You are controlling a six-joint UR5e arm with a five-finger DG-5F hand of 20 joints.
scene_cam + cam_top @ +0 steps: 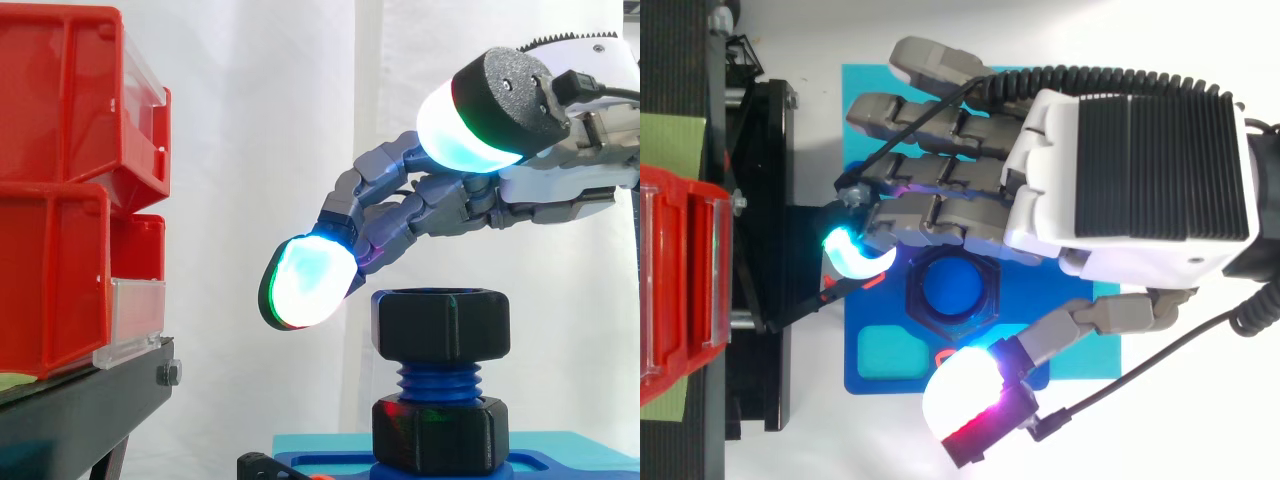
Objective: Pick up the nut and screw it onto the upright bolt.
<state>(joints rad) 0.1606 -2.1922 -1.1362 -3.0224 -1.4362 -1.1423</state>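
A black hex nut (443, 325) sits on the top of the upright blue bolt (438, 382), with a few threads showing beneath it. A second black nut (440, 433) sits at the bolt's foot on the blue base (560, 462). From above, the nut (915, 290) rings the bolt's blue top (956, 286). My hand (1120, 170) hovers just over the nut, open, with its fingers (400, 215) stretched out to the left and slightly bent. The thumb stands off on the near side. Nothing is held, and a small gap separates the fingers from the nut.
Stacked red bins (60, 190) rest on a black stand (80, 400) to the left of the bolt. The blue base (880, 350) lies on a cyan mat (1080, 350). A white curtain hangs behind.
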